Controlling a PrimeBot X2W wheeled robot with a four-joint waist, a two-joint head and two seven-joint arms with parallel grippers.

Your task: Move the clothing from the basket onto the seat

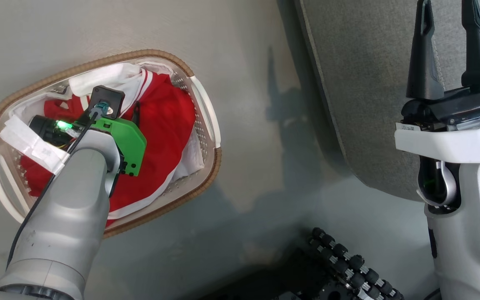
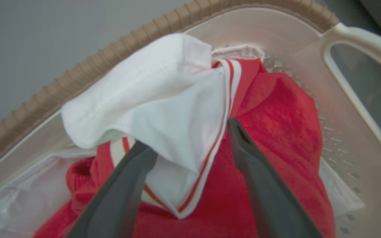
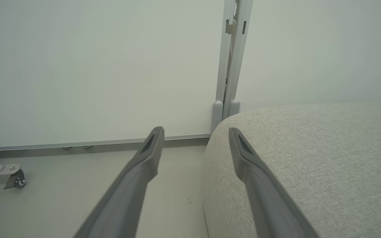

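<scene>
— While the left gripper [image 2: 188, 134] is hanging over the basket [image 1: 98, 62], where is the clothing [image 2: 276, 109] lying?

— It is lying inside the basket, at the left of the head view; in the left wrist view it is sitting right before the two dark fingers [image 2: 260, 185].

— Is the gripper holding it?

— No; its fingers are standing wide apart, and a white flap [image 2: 164, 115] with a stripy edge [image 2: 207, 165] is poking in between them; I cannot tell if the fingers are touching the cloth.

— Which way is that stripy edge running?

— It is running from top middle to bottom middle of the left wrist view, almost the way the fingers are pointing; a squeeze would be pinching across it, I am guessing.

— And the right gripper [image 3: 195, 130]?

— It is hanging wide open too, holding nothing, at the upper right of the head view over the seat [image 1: 369, 83]; it is sitting well apart from the basket, so the left arm is the near one.

— How is the clothing looking?

— It is looking soft and crumpled; bright red is bunching at the right, white is folding over at the upper left, and thin stripes are edging it.
</scene>
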